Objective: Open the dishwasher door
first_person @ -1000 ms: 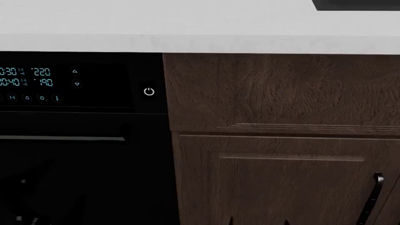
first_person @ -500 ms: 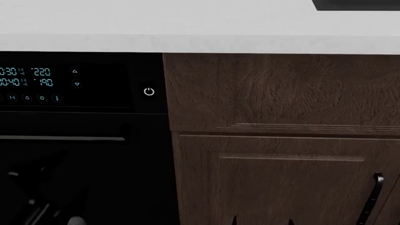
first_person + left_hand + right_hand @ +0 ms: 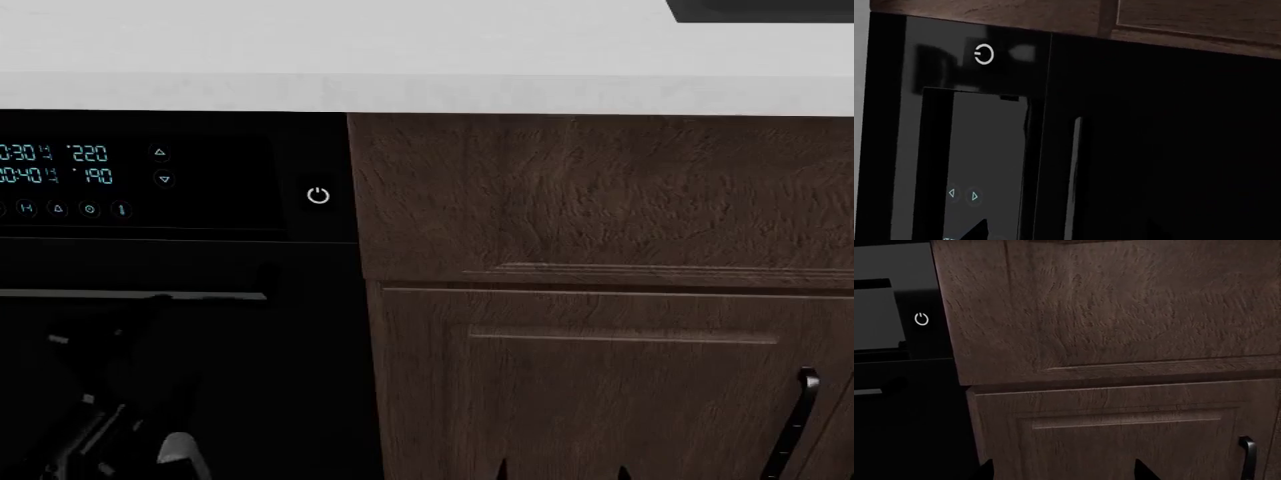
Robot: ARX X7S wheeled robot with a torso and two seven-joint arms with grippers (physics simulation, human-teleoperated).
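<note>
1. The left gripper [image 3: 114, 420], dark metal and hard to separate from the black panel behind it, shows low in the head view; whether its jaws are parted or closed cannot be told.
2. Just above that gripper runs the thin horizontal silver bar handle [image 3: 134, 295] of the wide glossy black dishwasher door [image 3: 267, 380], which stands closed.
3. Higher still sit the cyan digits [image 3: 60, 165] and the white power symbol [image 3: 318, 196].
4. Only two dark fingertips [image 3: 1145, 471] of the right gripper show, set apart, holding nothing, facing the dark brown wood-grain cabinet door [image 3: 1121, 430] with its black handle [image 3: 1249, 455].
</note>
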